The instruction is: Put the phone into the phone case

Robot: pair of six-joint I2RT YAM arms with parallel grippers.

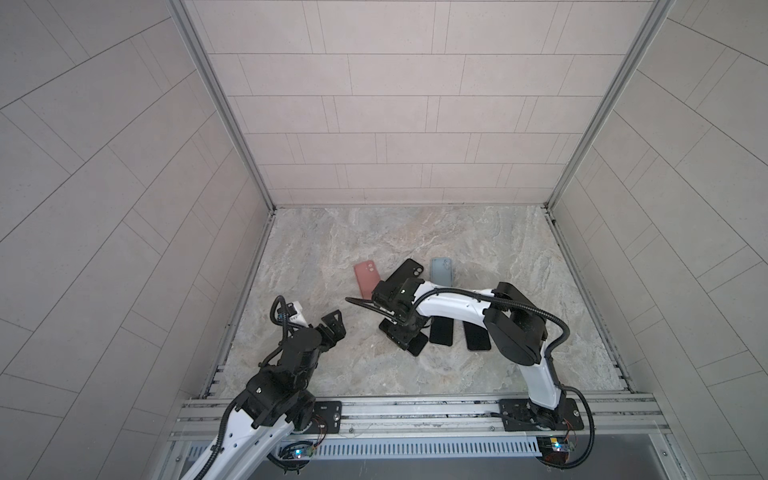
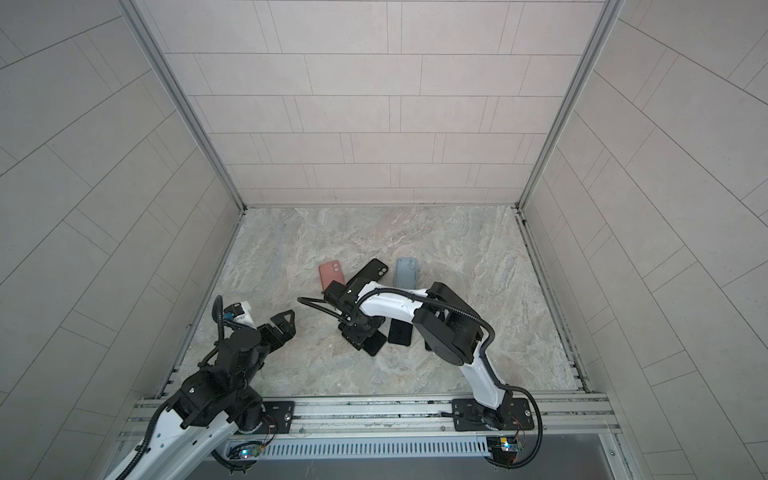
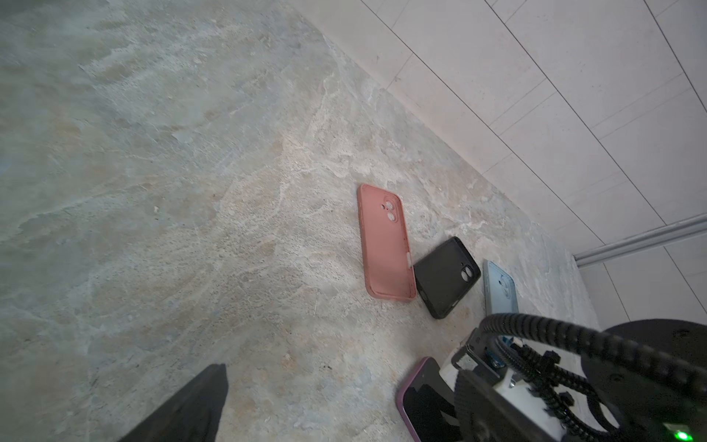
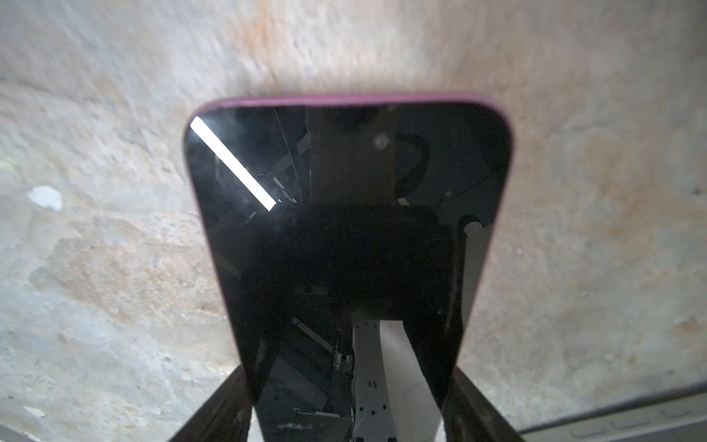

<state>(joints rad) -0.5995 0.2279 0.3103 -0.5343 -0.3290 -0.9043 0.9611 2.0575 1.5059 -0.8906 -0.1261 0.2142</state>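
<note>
A phone (image 4: 344,172) with a purple rim lies screen up on the marble table. My right gripper (image 4: 348,382) straddles it, one finger against each long edge, shut on the phone. In both top views this gripper (image 1: 401,332) (image 2: 355,332) covers most of the phone (image 1: 417,347). Three empty phone cases lie just behind: pink (image 1: 368,278) (image 3: 386,245), black (image 1: 405,274) (image 3: 445,277) and blue-grey (image 1: 441,270) (image 3: 499,287). My left gripper (image 1: 334,322) (image 2: 284,320) hovers open to the left with nothing in it. Both of its fingers (image 3: 195,405) show in the left wrist view.
Two more dark phones (image 1: 441,332) (image 1: 477,336) lie side by side under the right forearm. Tiled walls close the table (image 1: 374,232) on three sides. An aluminium rail (image 1: 415,409) with the arm bases runs along the front edge.
</note>
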